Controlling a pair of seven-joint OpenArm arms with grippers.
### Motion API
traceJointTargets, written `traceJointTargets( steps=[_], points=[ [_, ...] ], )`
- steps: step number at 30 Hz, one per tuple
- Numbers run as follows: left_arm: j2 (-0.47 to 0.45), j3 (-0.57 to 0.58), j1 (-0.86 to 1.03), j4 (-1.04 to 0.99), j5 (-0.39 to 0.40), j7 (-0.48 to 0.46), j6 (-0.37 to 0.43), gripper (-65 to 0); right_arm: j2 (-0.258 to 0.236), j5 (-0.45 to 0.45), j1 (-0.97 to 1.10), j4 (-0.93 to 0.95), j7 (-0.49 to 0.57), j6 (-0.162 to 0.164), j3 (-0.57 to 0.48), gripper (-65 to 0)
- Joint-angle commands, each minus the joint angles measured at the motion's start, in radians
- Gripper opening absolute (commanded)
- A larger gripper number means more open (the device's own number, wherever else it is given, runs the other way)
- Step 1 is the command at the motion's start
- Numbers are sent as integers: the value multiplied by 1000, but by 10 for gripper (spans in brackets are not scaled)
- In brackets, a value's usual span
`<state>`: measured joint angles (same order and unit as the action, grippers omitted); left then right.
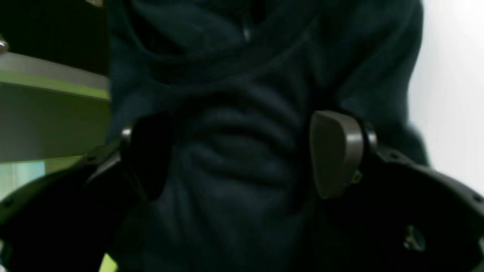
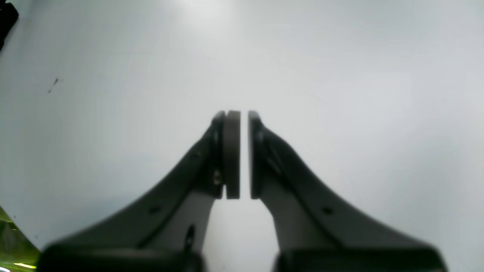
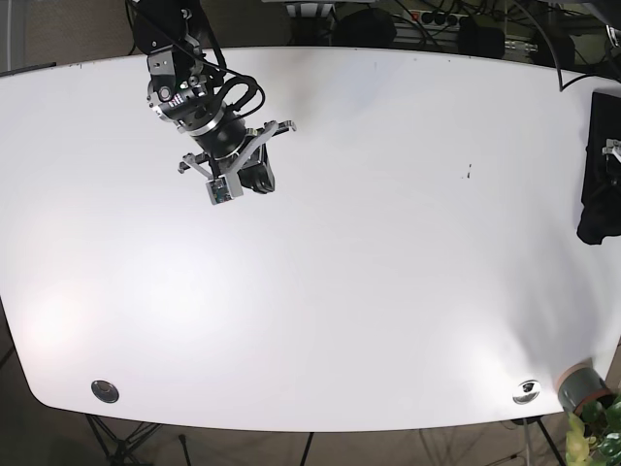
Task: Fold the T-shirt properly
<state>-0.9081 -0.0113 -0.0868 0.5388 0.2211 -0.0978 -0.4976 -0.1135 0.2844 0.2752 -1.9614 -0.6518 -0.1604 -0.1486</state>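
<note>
The T-shirt (image 1: pixel 234 75) is dark navy and fills the left wrist view as a bunched, rippled mass. My left gripper (image 1: pixel 242 155) is open at it, its fingers (image 1: pixel 334 155) well apart with the thick cloth between them. In the base view the T-shirt (image 3: pixel 597 194) hangs as a narrow dark strip at the table's right edge, with the left gripper (image 3: pixel 611 155) on it. My right gripper (image 2: pixel 244 113) is shut with only a thin slit between the pads and holds nothing. It hovers over bare white table (image 2: pixel 340 75) just left of centre.
The white table (image 3: pixel 340 291) spans the base view. A small dark mark (image 3: pixel 469 175) sits right of centre. Round metal fittings (image 3: pixel 104 390) (image 3: pixel 527 390) lie near the front corners. A grey pot (image 3: pixel 580 386) with a plant stands off the front right corner.
</note>
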Motion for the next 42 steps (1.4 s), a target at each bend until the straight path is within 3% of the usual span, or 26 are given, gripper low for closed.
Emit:
traceJointTargets(
  steps=[1, 9, 14, 18, 24, 28, 35, 42],
  points=[
    [-44, -39, 29, 102, 53, -24, 6, -125, -2, 3, 6, -43, 28, -6, 2, -623],
    [4, -249, 221, 422, 77, -24, 14, -126, -68, 2, 19, -43, 76, -6, 5, -623],
    [139, -361, 285, 623, 41, -24, 15, -126, -117, 2, 57, 20, 254, 0, 53, -623],
    [297, -427, 309, 763, -53, -24, 15, -146, -139, 2, 100, 64, 375, -1, 113, -623],
    [499, -425, 325, 890, -159, -27, 14, -212, -165, 0, 164, 126, 488, 0, 168, -623],
    [576, -427, 379, 943, -159, -29, 14, -212, -171, -6, 236, 145, 582, 0, 194, -623],
    [754, -428, 513, 1048, -160, -29, 14, -215, -147, -156, 371, 204, 798, -5, 232, -623],
    [918, -428, 707, 1147, -159, -29, 14, -217, -145, -178, 513, 270, 989, -5, 238, -623]
  ],
)
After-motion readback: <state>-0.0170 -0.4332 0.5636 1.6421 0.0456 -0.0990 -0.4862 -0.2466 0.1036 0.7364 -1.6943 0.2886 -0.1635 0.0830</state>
